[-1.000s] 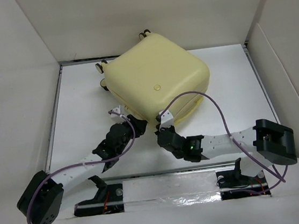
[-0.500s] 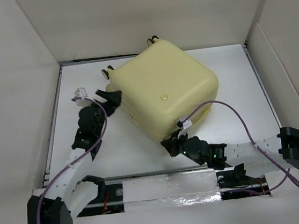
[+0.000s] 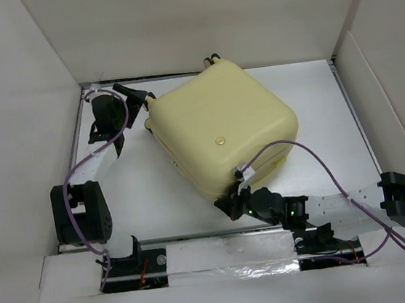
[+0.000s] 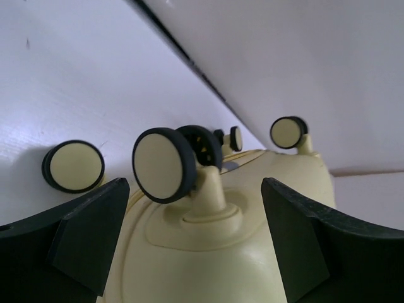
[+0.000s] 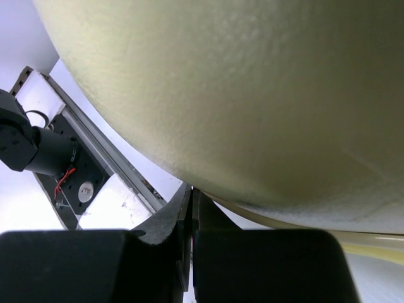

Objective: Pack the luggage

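The luggage (image 3: 222, 131), a closed pale yellow hard-shell suitcase, lies flat in the middle of the white floor, turned at an angle. My left gripper (image 3: 141, 104) is open at its far-left corner. In the left wrist view (image 4: 192, 211) the two fingers straddle that rounded corner of the shell (image 4: 214, 265), just below a wheel (image 4: 165, 165); more wheels (image 4: 73, 166) show beyond. My right gripper (image 3: 226, 201) is shut at the suitcase's near corner. In the right wrist view its tips (image 5: 191, 189) press under the shell's edge (image 5: 252, 95), with nothing visible between them.
White walls (image 3: 29, 105) enclose the floor on the left, back and right. A metal rail (image 3: 228, 247) with the arm bases runs along the near edge; a base motor (image 5: 38, 151) shows in the right wrist view. Purple cables loop over both arms.
My left arm swung from the suitcase's near side out to its far-left corner by the wheels. My right gripper stayed at the near corner. The suitcase shifted and turned slightly to the right.
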Action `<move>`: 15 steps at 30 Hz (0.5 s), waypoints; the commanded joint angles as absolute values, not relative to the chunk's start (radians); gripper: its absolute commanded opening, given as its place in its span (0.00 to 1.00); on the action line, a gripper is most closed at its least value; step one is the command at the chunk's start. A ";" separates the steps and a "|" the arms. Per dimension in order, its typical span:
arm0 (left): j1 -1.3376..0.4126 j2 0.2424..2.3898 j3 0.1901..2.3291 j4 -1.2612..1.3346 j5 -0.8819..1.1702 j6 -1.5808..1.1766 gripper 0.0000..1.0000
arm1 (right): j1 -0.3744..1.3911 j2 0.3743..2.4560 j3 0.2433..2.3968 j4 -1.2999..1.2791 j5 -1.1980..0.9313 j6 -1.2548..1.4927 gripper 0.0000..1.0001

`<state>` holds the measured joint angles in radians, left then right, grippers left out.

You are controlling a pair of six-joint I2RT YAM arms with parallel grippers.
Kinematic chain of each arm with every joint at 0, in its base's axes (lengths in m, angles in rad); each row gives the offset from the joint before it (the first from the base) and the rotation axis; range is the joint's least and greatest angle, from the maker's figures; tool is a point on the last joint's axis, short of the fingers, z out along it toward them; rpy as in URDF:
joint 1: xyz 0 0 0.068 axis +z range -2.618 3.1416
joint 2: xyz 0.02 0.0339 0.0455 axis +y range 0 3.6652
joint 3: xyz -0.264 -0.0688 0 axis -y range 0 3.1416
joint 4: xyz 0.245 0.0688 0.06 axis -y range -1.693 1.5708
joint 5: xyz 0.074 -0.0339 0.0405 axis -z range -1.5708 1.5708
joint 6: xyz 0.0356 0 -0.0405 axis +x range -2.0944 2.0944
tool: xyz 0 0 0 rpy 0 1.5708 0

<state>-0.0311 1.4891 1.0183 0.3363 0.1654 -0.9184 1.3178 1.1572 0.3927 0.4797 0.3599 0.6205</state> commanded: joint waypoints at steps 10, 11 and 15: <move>-0.032 1.683 1.166 0.408 0.307 -0.988 0.83 | 1.333 1.147 0.445 0.666 0.279 0.629 0.00; -0.032 1.693 1.169 0.416 0.317 -1.002 0.83 | 1.333 1.146 0.445 0.664 0.279 0.630 0.00; -0.041 1.746 1.164 0.527 0.368 -1.090 0.81 | 1.333 1.150 0.446 0.660 0.276 0.629 0.00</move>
<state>-0.0330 1.7294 1.1263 0.3981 0.3092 -1.0153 1.3178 1.1599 0.3927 0.4828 0.3584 0.6167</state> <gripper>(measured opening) 0.816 0.022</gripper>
